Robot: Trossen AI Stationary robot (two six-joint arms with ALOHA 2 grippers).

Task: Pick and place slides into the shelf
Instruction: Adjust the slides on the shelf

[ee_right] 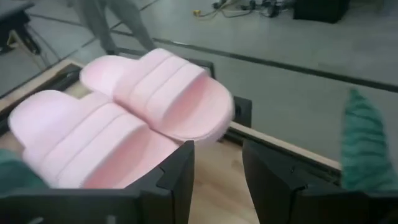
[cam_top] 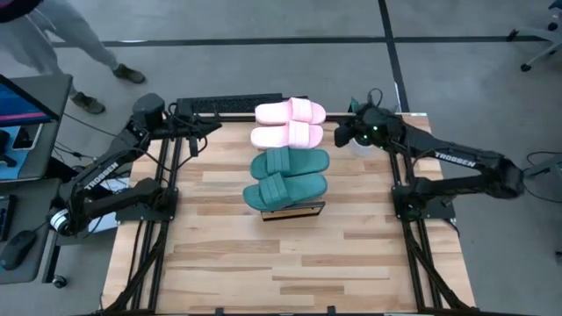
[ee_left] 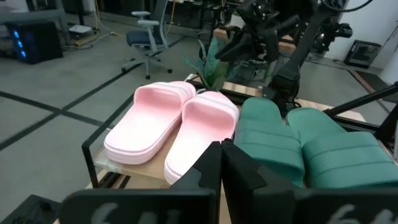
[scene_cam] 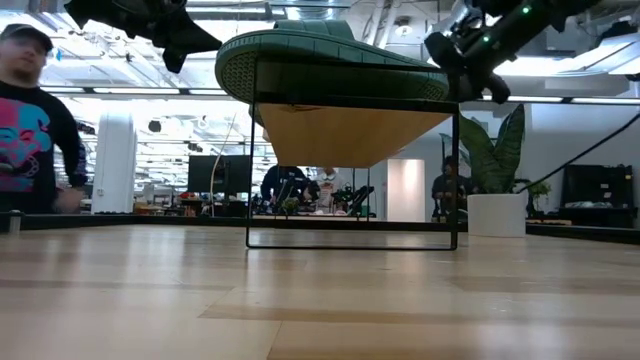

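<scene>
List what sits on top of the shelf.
Four slides lie side by side on the shelf: two pink slides and two teal slides. They cover nearly all the plank top; only one end shows.

Four slides side by side atop shelf (cam_top: 294,211), upper centre of high view — two pink slides (cam_top: 290,124) above, two teal slides (cam_top: 287,178) below; straps up, neighbours touching.

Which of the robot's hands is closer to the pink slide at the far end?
The right hand, open, just beside the far pink slide. The left hand, shut, sits farther off on its other side.
</scene>
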